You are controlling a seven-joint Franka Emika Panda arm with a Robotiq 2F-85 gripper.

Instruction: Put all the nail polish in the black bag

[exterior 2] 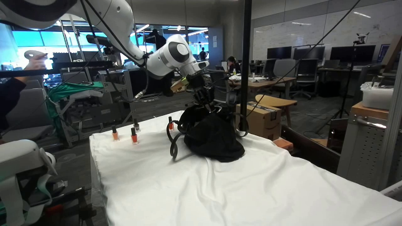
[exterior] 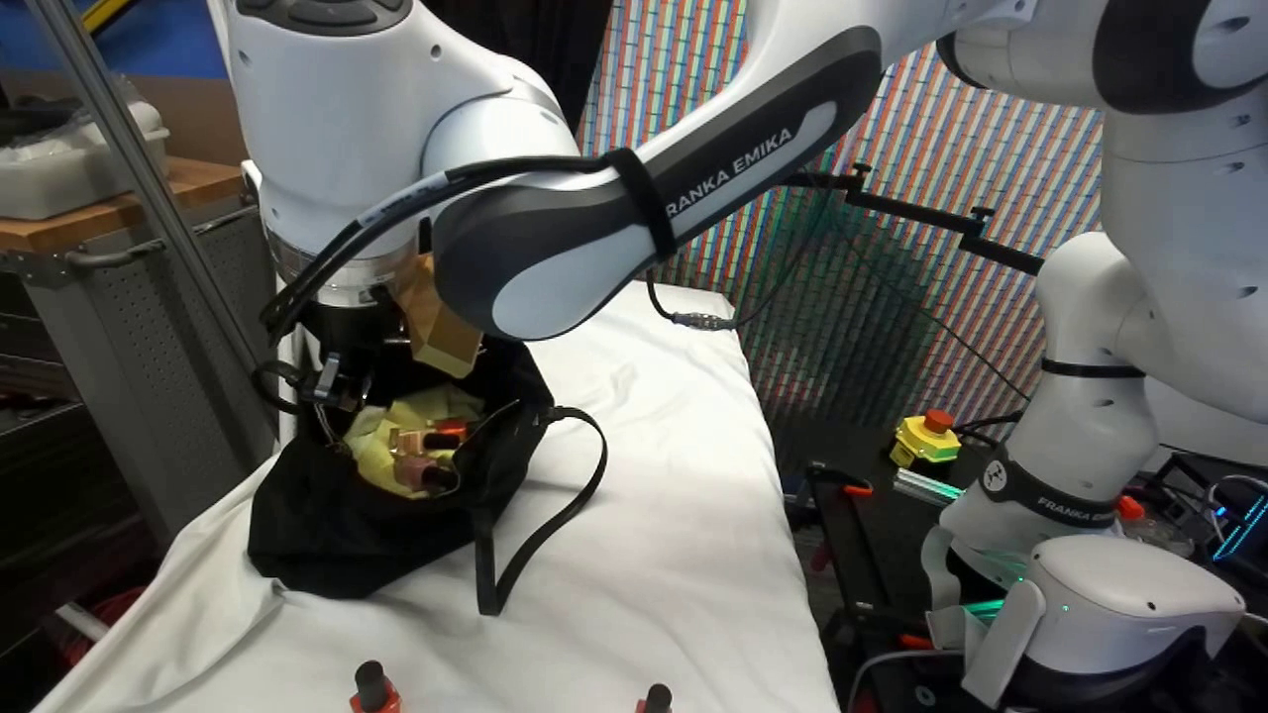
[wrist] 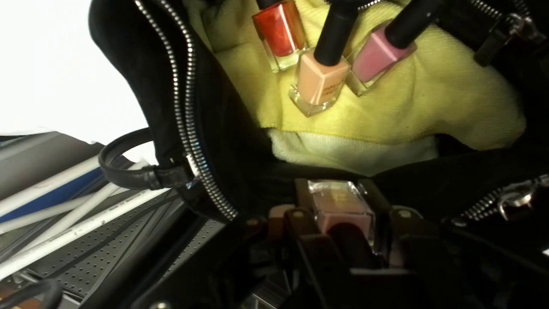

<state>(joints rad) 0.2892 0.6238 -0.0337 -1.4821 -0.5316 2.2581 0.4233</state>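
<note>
The wrist view shows my gripper [wrist: 336, 194] opening around a pinkish bottle of nail polish [wrist: 343, 206], its dark cap pointing back toward the wrist. These jaws are at the mouth of the black bag [exterior 2: 216, 141], near its inner wall. Inside the bag, a red bottle [wrist: 281, 32], a peach bottle [wrist: 321, 81] and a pink bottle [wrist: 379, 58] rest on yellow cloth. Several others stand upright on the table in an exterior view, among them an orange bottle [exterior 2: 115, 135], a red bottle [exterior 2: 134, 138] and a dark-capped clear bottle [exterior 2: 136, 126].
Looped straps [exterior: 584, 495] spread from the bag onto the white-covered table [exterior 2: 267, 182]. A zipper edge [wrist: 188, 86] runs along the bag's opening. Behind the table rise a dark pole [exterior 2: 246, 62] and a cardboard box [exterior 2: 263, 121].
</note>
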